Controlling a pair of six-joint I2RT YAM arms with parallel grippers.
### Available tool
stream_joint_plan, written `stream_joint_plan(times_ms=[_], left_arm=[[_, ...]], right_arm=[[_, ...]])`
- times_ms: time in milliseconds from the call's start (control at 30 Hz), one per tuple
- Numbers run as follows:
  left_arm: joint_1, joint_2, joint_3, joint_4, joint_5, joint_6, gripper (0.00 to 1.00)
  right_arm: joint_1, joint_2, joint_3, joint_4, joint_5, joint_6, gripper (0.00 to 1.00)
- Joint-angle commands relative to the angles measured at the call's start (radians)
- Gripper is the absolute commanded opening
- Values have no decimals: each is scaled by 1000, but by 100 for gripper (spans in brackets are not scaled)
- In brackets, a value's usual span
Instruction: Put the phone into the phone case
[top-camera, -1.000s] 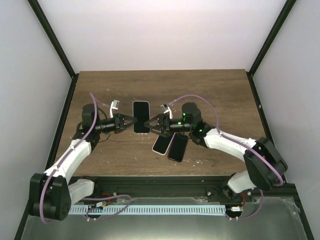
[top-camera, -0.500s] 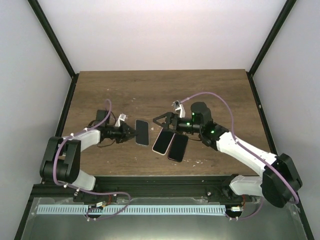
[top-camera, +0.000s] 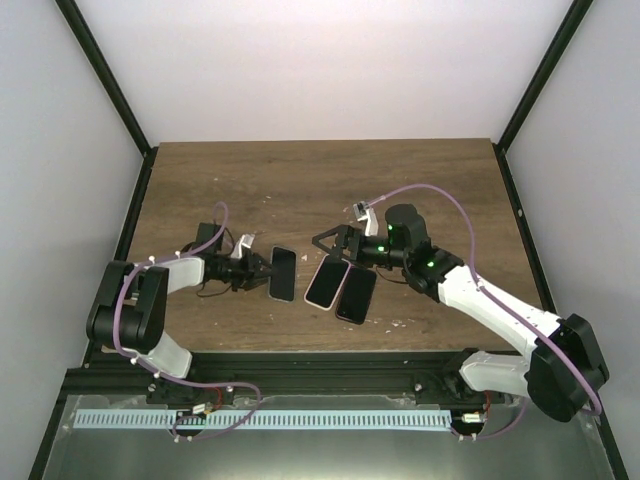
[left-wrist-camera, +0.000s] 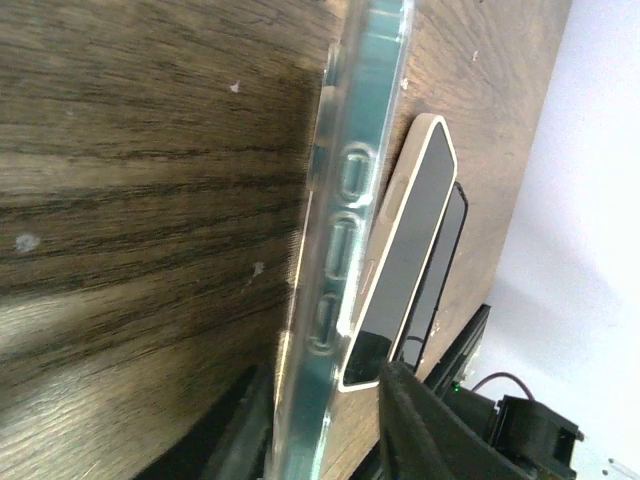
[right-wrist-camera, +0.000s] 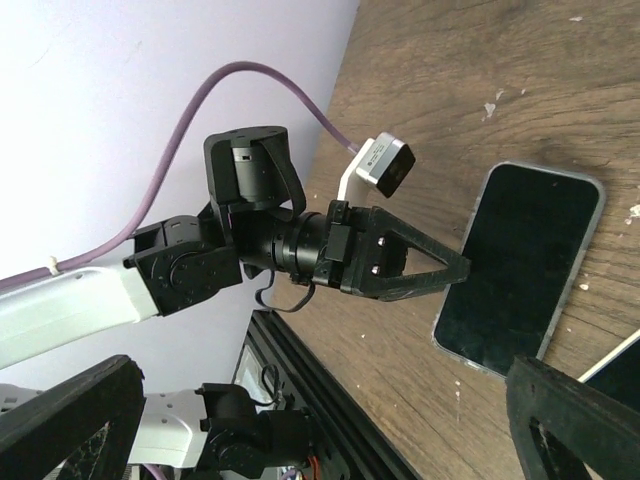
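Released by the right claw (top-camera: 322, 245), now spread wide and empty, the phone (top-camera: 283, 273) in its clear phone case (left-wrist-camera: 340, 200) lies at the left claw (top-camera: 265, 270) tips (grip unclear); a snagging finger could drag it into the neighbouring phones (top-camera: 325, 284).

No text, brand, number or sign can be read in any view: none on the clear plastic phone case (left-wrist-camera: 345, 180), the pink-edged dark phone (top-camera: 325, 283), the black phone (top-camera: 356, 294) or the brown wooden bench (top-camera: 320, 180).

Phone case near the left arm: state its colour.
The phone case is clear, see-through; best in the left wrist view.
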Motion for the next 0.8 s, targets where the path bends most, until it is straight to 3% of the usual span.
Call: stream_joint_plan(times_ms=[0, 233, 267, 300, 333, 767], left_arm=[[-3, -6, 29, -64, -30, 53, 41], [-2, -122, 74, -206, -153, 100, 69], [-2, -144, 85, -230, -174, 105, 77], [-2, -165, 96, -251, -191, 111, 95], [-2, -185, 108, -272, -207, 116, 99], [-3, -495, 402, -564, -390, 255, 100]], right_arm=[[-8, -20, 43, -31, 33, -20, 100], [-10, -42, 60, -97, 91, -58, 100], [-10, -46, 68, -116, 106, -67, 100], [-10, -50, 75, -133, 123, -77, 100], [-11, -56, 83, -151, 142, -89, 100], [-14, -184, 218, -429, 426, -227, 100]])
